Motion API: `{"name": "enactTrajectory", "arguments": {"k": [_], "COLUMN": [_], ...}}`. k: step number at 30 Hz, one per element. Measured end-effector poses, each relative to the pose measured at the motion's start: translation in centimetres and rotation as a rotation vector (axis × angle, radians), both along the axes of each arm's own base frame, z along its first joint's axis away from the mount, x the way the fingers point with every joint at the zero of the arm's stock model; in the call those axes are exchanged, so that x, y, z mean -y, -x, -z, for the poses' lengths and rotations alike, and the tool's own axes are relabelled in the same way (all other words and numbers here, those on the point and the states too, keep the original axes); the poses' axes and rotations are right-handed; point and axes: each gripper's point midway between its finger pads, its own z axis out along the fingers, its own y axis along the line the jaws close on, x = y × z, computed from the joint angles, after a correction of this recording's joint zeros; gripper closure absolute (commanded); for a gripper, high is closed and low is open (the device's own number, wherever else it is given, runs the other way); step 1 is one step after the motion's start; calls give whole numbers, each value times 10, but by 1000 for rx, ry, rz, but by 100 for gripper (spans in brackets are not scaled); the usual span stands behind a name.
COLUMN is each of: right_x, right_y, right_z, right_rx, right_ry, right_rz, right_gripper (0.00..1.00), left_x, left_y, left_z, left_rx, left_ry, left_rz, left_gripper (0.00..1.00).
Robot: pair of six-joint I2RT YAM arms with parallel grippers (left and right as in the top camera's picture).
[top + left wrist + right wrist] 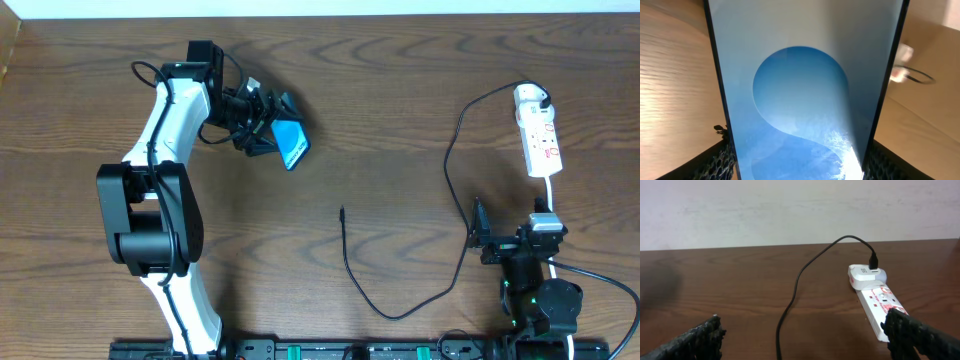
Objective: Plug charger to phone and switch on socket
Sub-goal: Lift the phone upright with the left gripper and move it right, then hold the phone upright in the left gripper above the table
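Observation:
My left gripper (pixel 262 128) is shut on the phone (pixel 291 143), whose blue screen with a lighter circle fills the left wrist view (pixel 805 95); the phone is held tilted above the table at upper left. The charger cable (pixel 400 310) runs from the white plug on the socket (pixel 541 135) in a loop down the table; its small plug tip (pixel 342 212) lies free at the centre. My right gripper (pixel 480 235) is open and empty at lower right, below the socket. In the right wrist view the socket (pixel 875 297) and cable (pixel 790 305) lie ahead of the open fingers (pixel 805 340).
A white cord (pixel 551 190) runs from the socket down to the right arm base. The dark wooden table (pixel 400 100) ends at a pale wall at the back. Black rails line the front edge (pixel 330 350).

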Motion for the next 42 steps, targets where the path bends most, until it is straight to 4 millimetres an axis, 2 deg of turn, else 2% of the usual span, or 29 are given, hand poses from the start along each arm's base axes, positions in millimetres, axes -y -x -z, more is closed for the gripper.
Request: {"name": "enactTrajectory", "arguments": {"k": [7, 17, 29, 42], "right_x": [0, 0, 0, 0], "right_y": [0, 0, 0, 0], "right_z": [0, 0, 0, 0], "right_rx": [0, 0, 0, 0], "right_ry": [0, 0, 0, 0], "right_rz": [0, 0, 0, 0], "right_gripper": [1, 1, 1, 1], "left_x": [20, 32, 37, 38], "left_y": [3, 6, 10, 10], "left_z": [-27, -52, -65, -68], "left_rx": [-47, -135, -205, -257], "left_ry": [197, 364, 443, 466], "left_rz": [-15, -46, -63, -87], "left_gripper": [93, 93, 93, 93]}}
